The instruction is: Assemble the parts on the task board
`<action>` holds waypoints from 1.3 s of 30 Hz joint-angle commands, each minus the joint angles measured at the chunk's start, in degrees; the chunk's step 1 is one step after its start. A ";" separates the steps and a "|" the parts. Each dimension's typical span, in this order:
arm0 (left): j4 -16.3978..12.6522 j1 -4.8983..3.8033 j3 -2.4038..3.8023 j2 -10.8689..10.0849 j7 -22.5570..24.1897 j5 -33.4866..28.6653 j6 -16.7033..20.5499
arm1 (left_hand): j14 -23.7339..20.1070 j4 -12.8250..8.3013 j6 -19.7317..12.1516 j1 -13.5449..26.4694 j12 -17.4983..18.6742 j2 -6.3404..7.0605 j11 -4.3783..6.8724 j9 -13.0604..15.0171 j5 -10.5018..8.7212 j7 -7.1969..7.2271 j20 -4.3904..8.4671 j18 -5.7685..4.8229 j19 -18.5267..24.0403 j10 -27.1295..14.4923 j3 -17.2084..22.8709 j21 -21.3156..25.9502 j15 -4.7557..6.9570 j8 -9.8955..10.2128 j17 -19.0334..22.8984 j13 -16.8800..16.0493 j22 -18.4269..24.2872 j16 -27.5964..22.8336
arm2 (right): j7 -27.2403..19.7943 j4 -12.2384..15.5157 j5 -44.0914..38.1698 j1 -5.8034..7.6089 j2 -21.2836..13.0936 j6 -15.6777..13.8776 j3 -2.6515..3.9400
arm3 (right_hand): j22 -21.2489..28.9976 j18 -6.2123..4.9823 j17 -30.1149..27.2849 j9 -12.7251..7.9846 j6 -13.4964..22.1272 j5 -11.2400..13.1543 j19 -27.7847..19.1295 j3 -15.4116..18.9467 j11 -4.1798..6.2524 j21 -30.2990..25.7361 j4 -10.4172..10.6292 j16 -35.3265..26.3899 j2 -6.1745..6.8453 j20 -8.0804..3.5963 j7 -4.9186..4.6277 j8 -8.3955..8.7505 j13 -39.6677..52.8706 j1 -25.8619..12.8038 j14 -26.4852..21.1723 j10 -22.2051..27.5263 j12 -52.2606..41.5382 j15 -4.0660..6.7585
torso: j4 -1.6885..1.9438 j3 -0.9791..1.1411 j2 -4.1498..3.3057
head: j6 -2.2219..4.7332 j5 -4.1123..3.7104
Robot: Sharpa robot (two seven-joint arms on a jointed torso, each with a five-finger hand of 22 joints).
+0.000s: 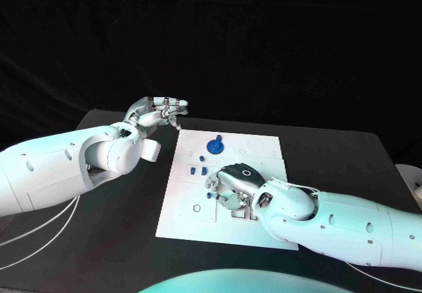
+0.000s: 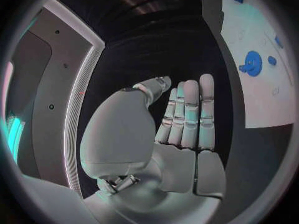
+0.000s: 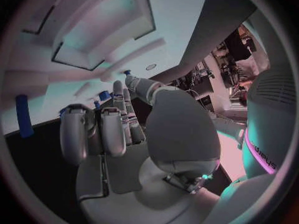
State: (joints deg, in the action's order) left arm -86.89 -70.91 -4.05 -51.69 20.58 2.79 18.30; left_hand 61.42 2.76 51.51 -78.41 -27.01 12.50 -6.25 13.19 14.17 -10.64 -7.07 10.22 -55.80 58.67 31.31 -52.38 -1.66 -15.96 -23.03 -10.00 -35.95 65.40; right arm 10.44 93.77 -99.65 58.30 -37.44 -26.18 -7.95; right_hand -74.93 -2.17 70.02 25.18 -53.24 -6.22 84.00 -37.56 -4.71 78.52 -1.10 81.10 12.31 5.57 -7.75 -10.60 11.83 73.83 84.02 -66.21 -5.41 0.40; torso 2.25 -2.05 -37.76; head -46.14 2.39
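My right hand (image 1: pixel 236 180) sits palm-down over the lower middle of the task board (image 1: pixel 264 160), centre of the head view. Fingers curl down toward the small blue parts (image 1: pixel 211 195) well below the fingertips. Can't tell whether I'm pinching one; the palm hides the contact. In the right wrist view the fingers (image 3: pixel 109 129) lie side by side, pointing at the board, with a blue part (image 3: pixel 104 95) just past the tips and a blue peg (image 3: pixel 24 115) lying off at the left of the circle. My guess is these pieces need a fingertip pick, not a full grasp.

My left hand (image 1: pixel 158 112) is up in the upper left of the head view, off the board's top-left corner, above the desk (image 1: pixel 132 201). It's holding nothing. The left wrist view shows the fingers (image 2: pixel 190 114) straight and laid together, thumb alongside. I read that as parked, keeping the board clear for the right arm.

Further out on the board there's a round blue disc (image 1: pixel 214 147) near the top, left of centre, and a few small blue pieces (image 1: pixel 199 166) below it, between the disc and my right hand. Empty outlined seats show on the board's top right, so assembly looks far from done.
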 commanded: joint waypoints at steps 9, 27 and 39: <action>-0.17 -0.07 0.04 -0.22 -0.02 -0.23 -1.24 | 0.01 -0.05 -0.34 0.02 -0.48 -0.68 0.00 -0.06 -0.05 0.11 -0.32 0.31 -0.27 -0.62 -0.21 0.37 -0.35 0.29 0.10 -0.10 0.08 -0.28 | 1.03 5.79 1.30 2.20 -7.22 -2.44 1.27 | -9.13 -0.68 -0.68 -0.02 -0.33 -0.26 0.33 0.76 0.12 -0.56 -0.14 -0.64 0.97 0.30 0.17 0.22 0.00 -0.66 1.88 0.76 -0.76 -0.40 | -0.03 0.01 0.03 | 0.36 -0.53; -0.09 -0.06 -0.04 -0.11 0.15 -0.23 -1.65 | 0.01 -0.08 -0.33 -0.04 -0.52 -0.70 0.01 -0.05 -0.04 0.12 -0.32 0.32 -0.28 -0.64 -0.19 0.38 -0.34 0.27 0.10 -0.12 0.09 -0.28 | 0.21 2.62 5.16 6.82 -13.61 10.56 1.37 | -6.28 -1.83 -1.79 -0.83 0.72 -3.25 -1.88 11.07 -1.32 -6.42 1.68 -0.96 1.82 1.34 0.93 1.81 -2.36 -1.25 1.55 8.16 -0.67 -1.61 | -0.01 -0.01 -0.01 | 0.96 -1.24; -0.09 -0.06 -0.05 -0.15 0.12 -0.23 -1.70 | 0.00 -0.13 -0.30 -0.11 -0.59 -0.70 0.02 -0.04 -0.05 0.14 -0.32 0.33 -0.28 -0.68 -0.19 0.40 -0.33 0.24 0.10 -0.14 0.10 -0.27 | -0.11 0.83 4.91 6.44 -12.24 10.98 1.18 | -6.78 -1.61 -2.15 -1.00 -0.62 -2.65 -1.15 10.56 -0.83 -5.44 1.85 -1.07 0.17 1.10 0.53 1.64 -2.59 0.13 1.52 6.15 -2.75 -1.19 | 0.10 -0.08 -0.07 | 0.92 -1.19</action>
State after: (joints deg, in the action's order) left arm -86.86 -70.90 -4.13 -51.92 20.34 2.79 17.60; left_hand 61.42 2.76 51.52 -78.64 -27.25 12.27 -6.25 13.20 14.17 -10.63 -7.28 10.22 -56.01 58.26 31.31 -52.17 -1.66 -15.96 -22.99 -10.10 -35.91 65.40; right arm 10.85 94.72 -94.56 64.82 -49.81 -16.76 -6.75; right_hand -74.90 -3.08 67.89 24.25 -53.56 -8.93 82.50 -26.82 -5.50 72.90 0.66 80.21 12.50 6.59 -7.29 -9.16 9.29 73.64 83.92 -59.95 -8.10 -0.93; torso 2.31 -2.08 -37.80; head -45.20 1.21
